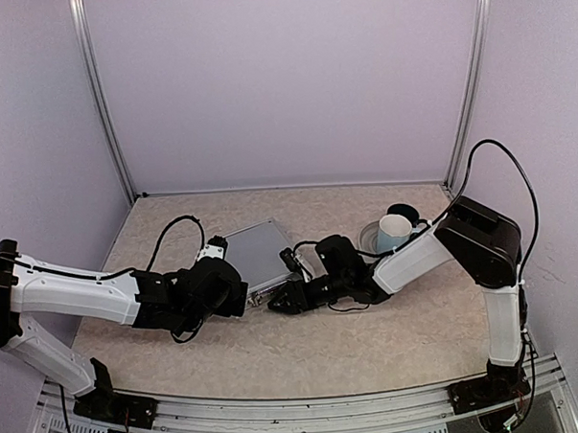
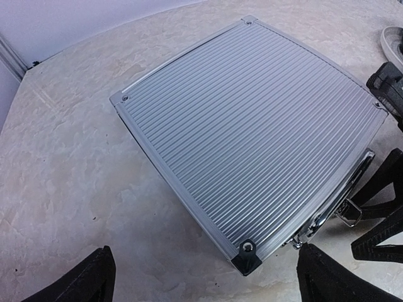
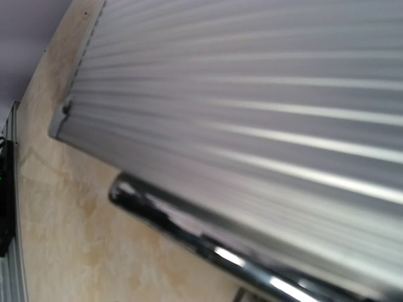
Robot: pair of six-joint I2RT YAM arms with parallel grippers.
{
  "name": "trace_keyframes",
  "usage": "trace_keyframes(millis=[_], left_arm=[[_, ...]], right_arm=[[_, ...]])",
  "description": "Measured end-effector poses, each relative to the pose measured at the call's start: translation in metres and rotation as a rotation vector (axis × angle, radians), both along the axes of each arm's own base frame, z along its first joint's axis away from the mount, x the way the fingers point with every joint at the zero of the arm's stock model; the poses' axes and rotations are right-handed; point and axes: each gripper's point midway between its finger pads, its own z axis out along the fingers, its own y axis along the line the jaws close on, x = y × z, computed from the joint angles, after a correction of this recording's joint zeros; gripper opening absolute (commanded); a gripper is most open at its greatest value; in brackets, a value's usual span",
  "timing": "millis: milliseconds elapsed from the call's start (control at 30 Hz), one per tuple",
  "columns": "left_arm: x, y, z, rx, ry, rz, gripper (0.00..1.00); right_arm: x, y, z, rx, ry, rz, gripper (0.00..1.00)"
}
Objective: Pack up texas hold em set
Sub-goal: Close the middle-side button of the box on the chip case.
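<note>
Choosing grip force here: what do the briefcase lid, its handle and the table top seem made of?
The briefcase lid looks like ribbed metal, likely aluminium, matte silver with even grooves. The handle looks like polished chromed metal, with mirror-like reflections. The table top is beige, marbled and matte, perhaps laminate or stone.

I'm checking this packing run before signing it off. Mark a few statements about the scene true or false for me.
1. The silver ribbed aluminium briefcase lies flat with its lid shut. True.
2. The left gripper clamps the briefcase. False: its fingers are spread and grip nothing.
3. The grey-blue cup stands on the briefcase. False: it sits on a round grey saucer beside the case.
4. The right gripper is at the side of the case with the chrome handle. True.
</note>
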Motion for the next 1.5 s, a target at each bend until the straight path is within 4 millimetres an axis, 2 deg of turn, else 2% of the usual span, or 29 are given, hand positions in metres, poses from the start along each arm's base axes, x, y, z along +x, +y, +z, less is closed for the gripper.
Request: trace_keyframes(millis=[900, 1500], left_arm=[[0.0, 0.005, 0.0, 0.017, -0.006, 0.015, 0.99], [0.0, 0.006, -0.001, 0.021, -0.004, 0.019, 0.99]], right_arm=[[-0.002, -0.001, -0.001, -0.039, 0.039, 0.008, 0.51], [0.001, 0.008, 0.017, -0.006, 0.021, 0.024, 0.5]])
